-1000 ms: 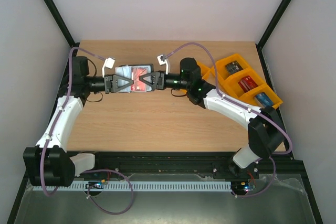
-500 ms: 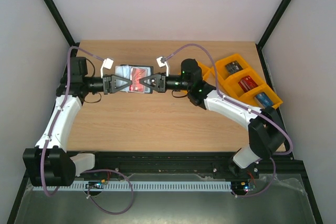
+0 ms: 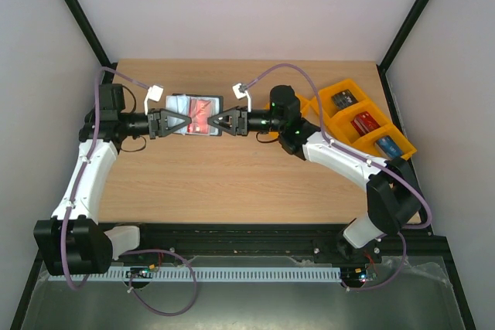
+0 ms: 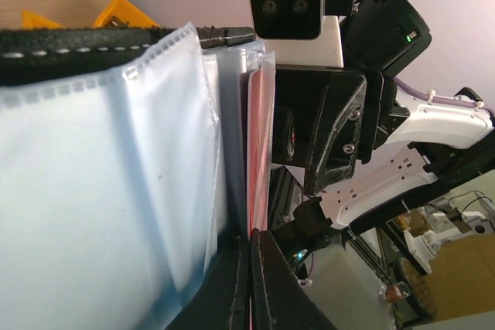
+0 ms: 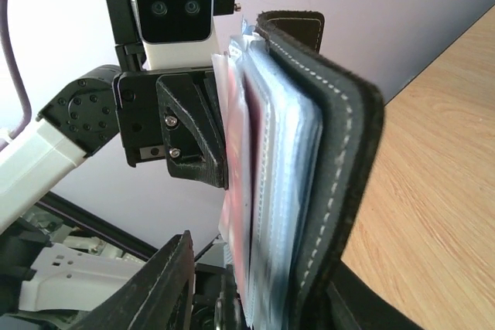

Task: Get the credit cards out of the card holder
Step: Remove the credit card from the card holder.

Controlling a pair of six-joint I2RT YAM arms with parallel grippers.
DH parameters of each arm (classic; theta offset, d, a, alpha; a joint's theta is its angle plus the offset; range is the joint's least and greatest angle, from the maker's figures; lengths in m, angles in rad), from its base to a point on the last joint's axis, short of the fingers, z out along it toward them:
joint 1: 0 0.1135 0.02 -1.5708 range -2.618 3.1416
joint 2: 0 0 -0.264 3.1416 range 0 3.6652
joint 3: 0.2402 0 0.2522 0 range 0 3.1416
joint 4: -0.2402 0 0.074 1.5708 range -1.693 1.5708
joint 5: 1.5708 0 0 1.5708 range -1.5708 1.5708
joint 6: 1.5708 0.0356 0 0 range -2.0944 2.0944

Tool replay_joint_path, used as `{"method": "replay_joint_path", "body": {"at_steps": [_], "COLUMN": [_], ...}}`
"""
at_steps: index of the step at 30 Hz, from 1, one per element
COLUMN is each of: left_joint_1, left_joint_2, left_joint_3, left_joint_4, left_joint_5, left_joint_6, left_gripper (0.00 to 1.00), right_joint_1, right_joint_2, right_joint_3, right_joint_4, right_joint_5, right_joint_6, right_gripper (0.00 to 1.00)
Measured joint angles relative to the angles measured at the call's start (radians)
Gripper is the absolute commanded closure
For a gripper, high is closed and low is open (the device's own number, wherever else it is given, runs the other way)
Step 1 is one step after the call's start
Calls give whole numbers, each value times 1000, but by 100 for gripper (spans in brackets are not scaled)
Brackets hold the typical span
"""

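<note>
Drawing the red card from the holder
Above the desk, the left gripper clenches the holder; the right gripper, released astride it, should pinch only the card and pull straight.

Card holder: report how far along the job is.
Done: the card holder is lifted and open, the left gripper shut on it. In hand: the right gripper stands open around its other side, by the red card, which sits in its pocket. Left: pull out that card and any others.
</note>
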Motion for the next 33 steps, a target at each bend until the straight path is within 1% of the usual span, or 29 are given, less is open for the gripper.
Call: {"method": "replay_joint_path", "body": {"at_steps": [1, 4, 7, 8, 10, 12, 14, 17, 20, 24, 29, 33], "left_joint_1": [0, 3, 5, 7, 11, 12, 12, 13, 12, 13, 13, 2], "left_joint_2": [0, 0, 0, 0, 0, 0, 0, 0, 0, 0, 0, 0], "left_joint_3": [0, 3, 8, 8, 8, 8, 8, 8, 8, -9, -31, -28], "left_joint_4": [0, 0, 1, 1, 0, 0, 2, 20, 44, 129, 188, 180], "left_joint_5": [0, 1, 4, 5, 6, 12, 17, 26, 31, 31, 31, 20], "left_joint_6": [0, 0, -2, -2, -2, 2, -9, -21, -48, -135, -204, -183], "left_gripper": [98, 98, 98, 98, 97, 82, 78, 78, 83, 89, 90, 89], "right_joint_1": [0, -1, -2, -2, -1, -1, -1, -1, -1, -1, -2, -1], "right_joint_2": [0, 0, 0, 0, 0, 0, -1, -1, -1, -1, -1, -1], "right_joint_3": [-2, -9, -16, -19, -21, -21, -21, -22, -27, -36, -47, -49], "right_joint_4": [5, 10, 13, 15, 20, 23, 26, 25, 33, 48, 76, 87], "right_joint_5": [-3, -5, -9, -11, -14, -15, -21, -35, -45, -63, -73, -79], "right_joint_6": [3, 13, 13, 12, 13, 10, 10, 12, 17, 25, 48, 61], "right_gripper": [73, 81, 97, 98, 98, 98, 98, 98, 98, 98, 98, 98]}}
